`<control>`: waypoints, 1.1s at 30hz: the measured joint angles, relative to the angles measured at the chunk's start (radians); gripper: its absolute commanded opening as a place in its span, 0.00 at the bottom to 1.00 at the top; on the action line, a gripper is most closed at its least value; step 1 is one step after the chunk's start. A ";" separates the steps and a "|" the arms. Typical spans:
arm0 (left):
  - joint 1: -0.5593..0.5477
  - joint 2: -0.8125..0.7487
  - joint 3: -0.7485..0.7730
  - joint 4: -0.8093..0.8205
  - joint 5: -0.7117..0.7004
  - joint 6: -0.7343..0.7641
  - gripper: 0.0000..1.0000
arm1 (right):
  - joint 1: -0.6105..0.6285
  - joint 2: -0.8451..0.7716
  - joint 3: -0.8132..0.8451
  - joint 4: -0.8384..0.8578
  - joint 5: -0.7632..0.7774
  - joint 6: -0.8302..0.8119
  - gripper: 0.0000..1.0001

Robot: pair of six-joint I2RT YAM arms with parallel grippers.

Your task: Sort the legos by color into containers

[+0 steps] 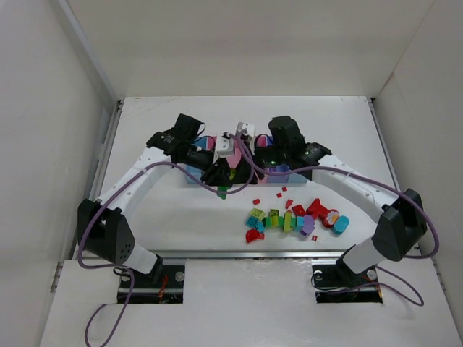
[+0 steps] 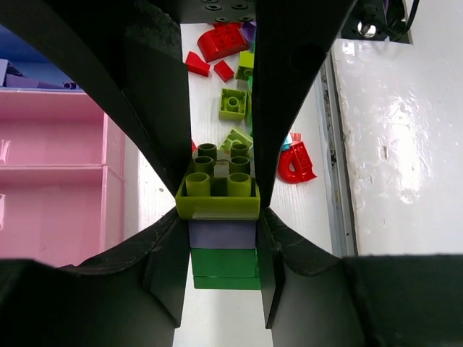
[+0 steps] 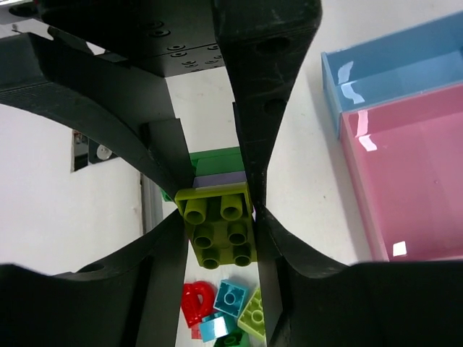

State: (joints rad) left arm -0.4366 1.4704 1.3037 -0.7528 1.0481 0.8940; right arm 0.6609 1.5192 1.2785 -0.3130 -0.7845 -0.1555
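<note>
A small stack of legos, a lime-yellow brick (image 2: 217, 195) on a purple one (image 2: 222, 233) on a green one (image 2: 224, 264), hangs between both grippers over the table in front of the containers (image 1: 194, 177). My left gripper (image 2: 221, 217) is shut on the purple and green bricks. My right gripper (image 3: 218, 213) comes from the opposite side, and its fingers press both sides of the lime-yellow brick (image 3: 217, 224). In the top view the left gripper (image 1: 221, 173) and the right gripper (image 1: 246, 172) meet at the stack (image 1: 230, 176). The arms hide most of the bins.
Loose legos (image 1: 296, 217) in red, lime, cyan and purple lie in a pile to the front right. A pink bin (image 2: 51, 181) and a purple-blue bin (image 2: 29, 69) lie right of the left gripper. A light blue bin (image 3: 391, 72) and a pink bin (image 3: 419, 181) show in the right wrist view.
</note>
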 measured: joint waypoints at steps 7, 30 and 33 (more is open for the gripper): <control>0.081 0.009 -0.103 0.019 -0.034 -0.013 0.00 | -0.119 -0.023 -0.059 0.036 0.046 0.095 0.00; 0.164 -0.017 -0.181 0.140 -0.238 -0.272 0.00 | -0.059 0.428 0.242 0.134 0.504 0.552 0.71; 0.164 -0.027 -0.183 0.155 -0.242 -0.285 0.00 | -0.059 0.435 0.260 0.134 0.496 0.539 0.87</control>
State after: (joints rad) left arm -0.2729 1.4429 1.1210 -0.5976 0.8059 0.6086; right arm 0.6022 1.9541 1.5383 -0.1791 -0.2886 0.3836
